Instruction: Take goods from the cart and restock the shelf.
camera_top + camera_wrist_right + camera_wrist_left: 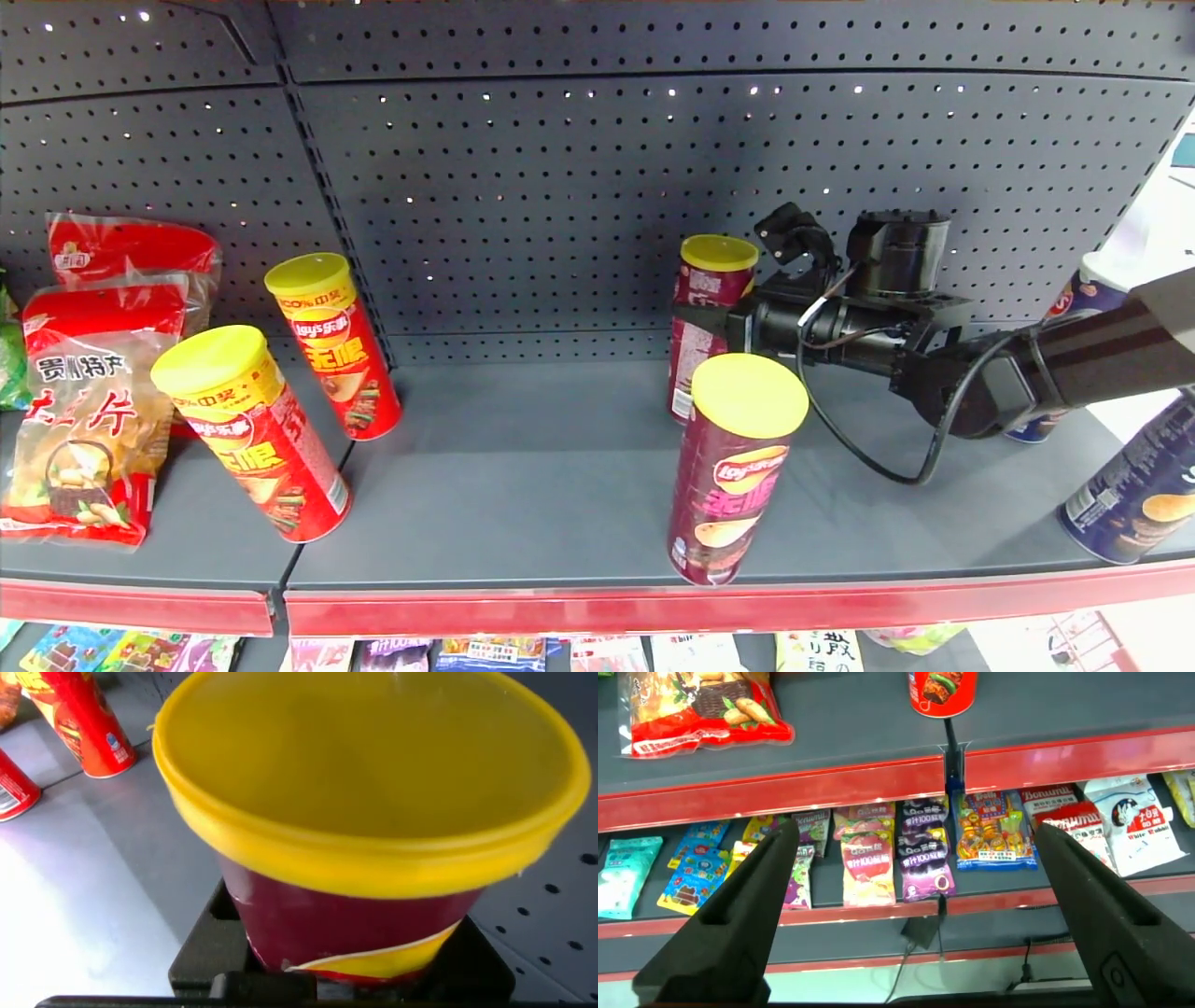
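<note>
- Head view: our right gripper (pixel 711 322) reaches in from the right and clasps the back can (pixel 714 280) about its middle, deep on the shelf (pixel 523 485) near the pegboard. The can stands upright and its base looks to be down on the board. We judge the side grip is chosen so it goes in standing, lid up, like its neighbours.
- The front can (pixel 733 476), of the same maroon sort, stands near the shelf's edge just ahead of the held one — the two make a row from front to back. Red cans (pixel 336 345) stand well apart on the left beside the bags (pixel 84 411), and a blue can (pixel 1134 490) stands on the right, so each sort keeps its own patch.
- Left wrist view: our left gripper (pixel 917 840) hangs below the shelf's edge with its fingers (pixel 757 896) spread wide and nothing between them. It faces the packets (pixel 994 835) on the lower shelf (pixel 840 943). We take it to be parked out of the way while the right arm works.
- Right wrist view: the yellow lid (pixel 374 775) sits close under the camera, with the dark jaws pressed on either side of the maroon body below it — a firm hold. In our judgement, the next thing is to let go without tipping the can.
</note>
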### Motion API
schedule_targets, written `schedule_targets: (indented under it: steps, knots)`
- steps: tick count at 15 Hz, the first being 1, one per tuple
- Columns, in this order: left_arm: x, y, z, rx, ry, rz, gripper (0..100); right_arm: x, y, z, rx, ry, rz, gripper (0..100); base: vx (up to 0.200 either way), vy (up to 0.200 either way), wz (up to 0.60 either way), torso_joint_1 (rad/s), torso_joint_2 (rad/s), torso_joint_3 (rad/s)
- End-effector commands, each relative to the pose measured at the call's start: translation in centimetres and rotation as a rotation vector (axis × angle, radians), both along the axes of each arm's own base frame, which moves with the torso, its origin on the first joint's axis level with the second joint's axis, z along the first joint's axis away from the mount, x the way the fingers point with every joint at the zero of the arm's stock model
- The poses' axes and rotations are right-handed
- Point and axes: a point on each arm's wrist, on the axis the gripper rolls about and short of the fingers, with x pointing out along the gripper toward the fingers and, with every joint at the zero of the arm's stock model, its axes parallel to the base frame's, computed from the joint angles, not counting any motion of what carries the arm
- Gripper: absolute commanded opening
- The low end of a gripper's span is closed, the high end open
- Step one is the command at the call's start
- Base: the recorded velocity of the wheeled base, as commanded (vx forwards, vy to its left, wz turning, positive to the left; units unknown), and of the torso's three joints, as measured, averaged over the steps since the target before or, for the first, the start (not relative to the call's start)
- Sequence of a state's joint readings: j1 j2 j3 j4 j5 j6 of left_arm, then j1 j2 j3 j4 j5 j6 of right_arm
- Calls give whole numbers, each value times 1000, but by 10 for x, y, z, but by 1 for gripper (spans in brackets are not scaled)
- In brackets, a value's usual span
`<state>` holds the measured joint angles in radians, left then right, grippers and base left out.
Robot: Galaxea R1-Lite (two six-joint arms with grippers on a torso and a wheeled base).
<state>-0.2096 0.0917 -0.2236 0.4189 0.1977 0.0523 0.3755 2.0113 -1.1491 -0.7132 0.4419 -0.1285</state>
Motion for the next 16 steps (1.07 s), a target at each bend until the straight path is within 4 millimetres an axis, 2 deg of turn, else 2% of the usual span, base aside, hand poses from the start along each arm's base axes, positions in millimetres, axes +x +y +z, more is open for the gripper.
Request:
schedule_targets:
  steps: [1,8,9,16]
  knots:
    - [0,0,0,0,3,0,100,0,0,-1,-1,2,0,0,0,0,0,0,0,0]
    - [0,0,0,-2,3,1,100,0,0,-3,-4,8,-1,0,0,0,0,0,0,0]
    - [0,0,0,-2,3,2,100,0,0,-3,-5,9,-3,100,0,0,0,0,0,0]
    - [0,0,0,-3,1,2,100,-7,-3,7,4,-10,-9,100,0,0,0,0,0,0]
